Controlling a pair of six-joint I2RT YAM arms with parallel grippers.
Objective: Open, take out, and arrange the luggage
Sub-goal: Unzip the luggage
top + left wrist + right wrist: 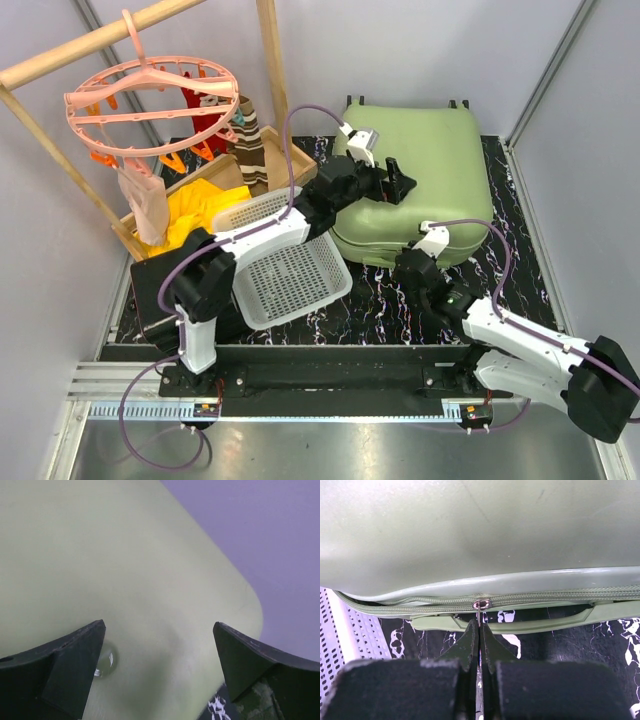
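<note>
— Place of the luggage point(440, 150)?

— Flat on the dark marbled mat point(515, 215), out toward 1 o'clock from the arm bases, with the white basket point(300, 270) just beside its 8 o'clock corner.

— Feel of it?

— By the look: a hard, smooth, glossy shell, stiff and likely slippery under narrow pads. Bulky too, and probably too heavy for one claw to lift. Nothing on the shell to pinch. Better taken by the zipper pull point(479, 612) on the 6 o'clock edge, or by the moulded handle point(545, 622) just under the zipper line.

— Claws?

— Tight pinch of the right gripper point(480, 630) on that thin pull, just below the slider point(481, 603). Wide spread of the left gripper point(160, 635) over the lid's 9 o'clock half, holding nothing.

— Caution?

— Small tab, easy to lose; safest drawn along the zipper, not away from it.
</note>
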